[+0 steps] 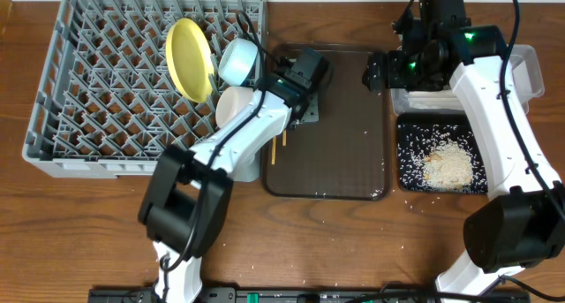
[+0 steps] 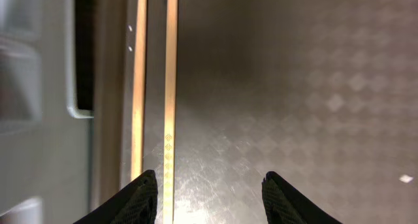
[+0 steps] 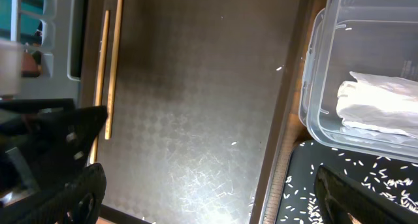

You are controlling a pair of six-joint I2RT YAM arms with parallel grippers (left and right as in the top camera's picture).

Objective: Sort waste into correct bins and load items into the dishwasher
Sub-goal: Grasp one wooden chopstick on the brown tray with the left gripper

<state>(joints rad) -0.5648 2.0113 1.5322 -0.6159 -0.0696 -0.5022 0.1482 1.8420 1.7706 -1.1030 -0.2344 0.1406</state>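
Hovering low over the brown tray, my left gripper has its fingers parted and holds nothing. The chopsticks lie flat on the tray near its left edge, side by side and nearly parallel, running straight away from my wrist camera. One stick passes into the gap between my fingers, close to the left one. The other lines up with that left fingertip, outside the gap. Whether either finger touches the wood I cannot tell. A few grains of rice lie on the tray.

My right gripper is spread wide and empty, hanging above the right side of the brown tray, next to the tub. The napkin sits crumpled inside the tub. Just in front of the tub lies the black tray, with a heap of rice in it and loose grains scattered round the heap.

The rack stands to the left of the brown tray. The plate stands on edge among its pegs, tilted. The blue bowl is just right of the plate. The white bowl sits below the blue one in the overhead view, and both are along the rack's right side. More grains lie on the table in front of the brown tray.
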